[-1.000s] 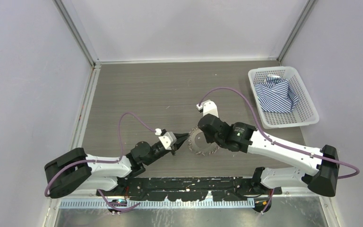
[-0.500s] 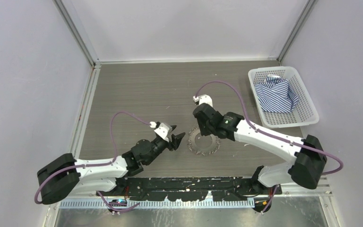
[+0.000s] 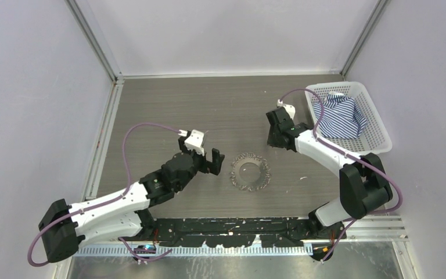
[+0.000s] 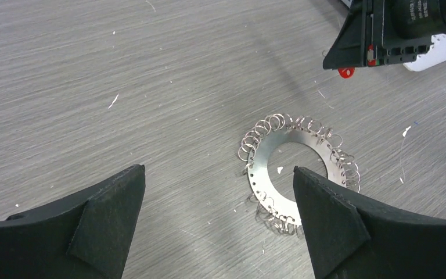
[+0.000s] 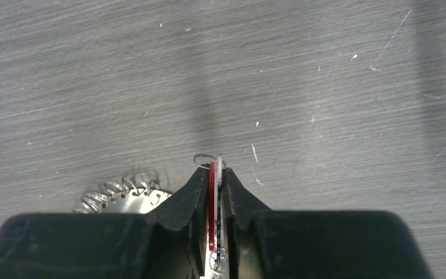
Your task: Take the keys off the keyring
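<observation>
Right gripper (image 5: 212, 174) is clamped shut on the red-headed key (image 5: 211, 203), whose thin red edge shows between the fingertips with a small wire loop poking out above them. A second ago this gripper was over the keyring. It has since come down and swung away toward the far right, and now hangs well apart from the ring with the key in its grip. That suggests the red key has come free of the ring, so one removal looks done.

The keyring (image 4: 259, 168) lies flat on the table (image 3: 180, 110), with nothing touching it. Only small empty wire loops are fanned around its rim, so most of the task looks done.

The left gripper (image 3: 209, 163) had its fingers at the ring's left edge a second ago, apparently steadying it. It has drawn back, and its jaws now stand wide apart with nothing between them, the ring visible on the table beyond them in the left wrist view.

Farther out, the white basket (image 3: 354, 152) with the striped cloth (image 3: 340, 116) sits at the far right, just beyond the right gripper. It seems a likely place to drop the freed key.
</observation>
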`<state>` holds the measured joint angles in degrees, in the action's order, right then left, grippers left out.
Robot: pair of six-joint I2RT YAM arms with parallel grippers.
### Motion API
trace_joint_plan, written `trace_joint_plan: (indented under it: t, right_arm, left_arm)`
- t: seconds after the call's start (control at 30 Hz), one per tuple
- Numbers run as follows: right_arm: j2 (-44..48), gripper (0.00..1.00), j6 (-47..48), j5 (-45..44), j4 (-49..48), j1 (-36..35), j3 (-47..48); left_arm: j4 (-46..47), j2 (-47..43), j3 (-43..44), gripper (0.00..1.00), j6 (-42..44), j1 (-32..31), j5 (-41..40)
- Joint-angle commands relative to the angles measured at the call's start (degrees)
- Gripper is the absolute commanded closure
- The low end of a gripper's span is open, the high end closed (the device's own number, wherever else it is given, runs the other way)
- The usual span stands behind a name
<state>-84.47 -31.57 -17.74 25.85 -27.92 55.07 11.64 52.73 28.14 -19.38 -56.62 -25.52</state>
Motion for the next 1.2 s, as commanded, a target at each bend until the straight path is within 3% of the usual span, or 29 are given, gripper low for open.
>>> trace_joint_plan:
  t: [0.0, 0.53, 0.77, 1.17]
  right_arm:
    - [-0.48, 0.79, -1.78, 1.8, -4.29, 2.67, 0.66]
    - [6.02, 0.19, -0.52, 3.85, -1.05, 4.55, 1.9]
    - [11.64, 0.08, -0.26, 3.99, -0.56, 4.63, 2.86]
    - [23.49, 0.02, -2.32, 4.78, -1.81, 4.6, 0.89]
  left_arm:
    - [-12.04, 2.02, 6.77, 0.0, -1.44, 0.39, 0.96]
    - [-30.96, 8.53, 25.86, 0.0, -2.98, 1.43, 2.48]
    - [-38.98, 12.55, 33.44, 0.0, -5.01, 1.43, 1.13]
    - [-39.32, 12.75, 35.35, 0.0, -5.51, 1.43, -3.34]
